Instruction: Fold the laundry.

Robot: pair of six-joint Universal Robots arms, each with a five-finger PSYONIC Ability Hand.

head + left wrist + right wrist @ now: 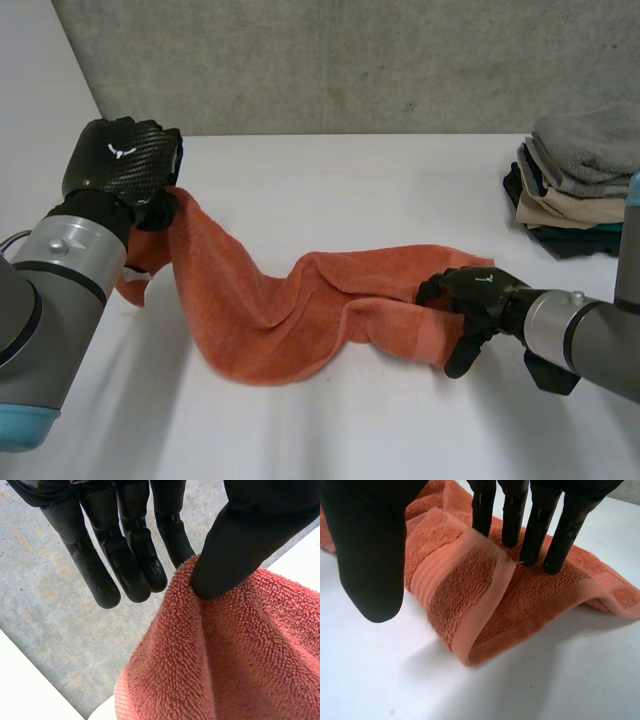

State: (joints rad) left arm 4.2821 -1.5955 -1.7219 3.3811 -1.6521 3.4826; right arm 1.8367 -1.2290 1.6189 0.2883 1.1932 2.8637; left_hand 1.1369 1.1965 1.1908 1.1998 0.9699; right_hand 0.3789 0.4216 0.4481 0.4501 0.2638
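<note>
Head view: one orange towel (300, 320) is stretching lengthwise across the white surface (350, 180), its long axis running from the robot's left side to its right. The left end is rising off the surface to the left hand (120, 160), and a loose corner is hanging down beside that arm's wrist. The middle is sagging onto the surface and bowing toward the robot. The right end is lying flat, doubled over on itself, under the right hand (480, 295).

In the left wrist view, the left hand (125, 565) is pinching the top edge of the towel (240, 655) between the thumb and one straight finger. The other fingers are hanging straight beside it, clear of the cloth, with the grey concrete wall (50, 630) showing behind them.

In the right wrist view, the right hand (535, 530) is resting its nearly straight fingertips on top of the folded end of the towel (470, 595). The thumb is standing apart from the cloth above the surface (545, 680), so this hand is spread and pressing rather than gripping.

One stack of folded laundry (575, 185) is sitting at the far right edge of the surface, well apart from the towel, with a grey piece on top, a tan one beneath it and darker ones at the bottom.
</note>
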